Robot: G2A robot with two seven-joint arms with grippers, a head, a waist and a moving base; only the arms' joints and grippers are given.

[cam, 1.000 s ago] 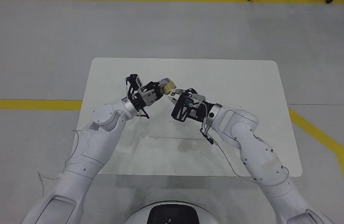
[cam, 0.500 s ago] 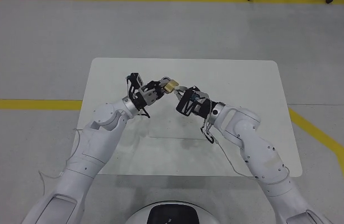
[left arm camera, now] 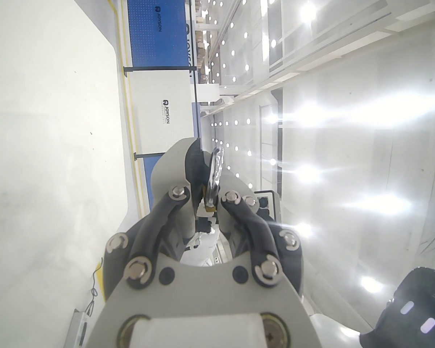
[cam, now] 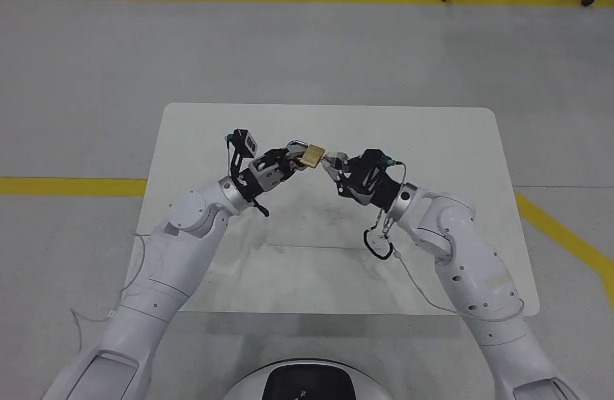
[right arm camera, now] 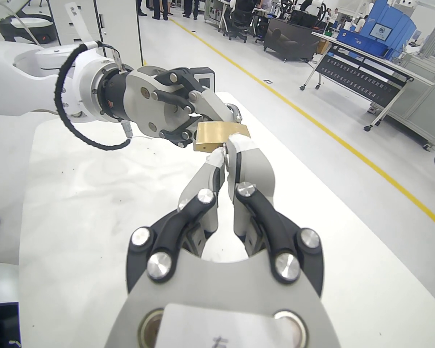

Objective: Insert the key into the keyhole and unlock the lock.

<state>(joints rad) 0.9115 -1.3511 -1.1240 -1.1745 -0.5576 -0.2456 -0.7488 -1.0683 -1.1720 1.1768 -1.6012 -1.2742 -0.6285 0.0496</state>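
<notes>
Item: lock (right arm camera: 221, 133) — gripped tight in left pincer (right arm camera: 207, 124); right pincer (right arm camera: 226, 150) pinches key (right arm camera: 223, 156) against its base. Insertion unconfirmed — turning judged outstanding.

right jaws: pinch key (right arm camera: 225, 158), its tip at lock (right arm camera: 219, 135) | left jaws: clamp lock above table (right arm camera: 94, 201)

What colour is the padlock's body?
The padlock body is brass gold, best seen in the right wrist view.

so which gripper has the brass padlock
The left gripper: it is shut on the square brass padlock. The right gripper pinches a small silver key at the padlock's end instead.
</notes>
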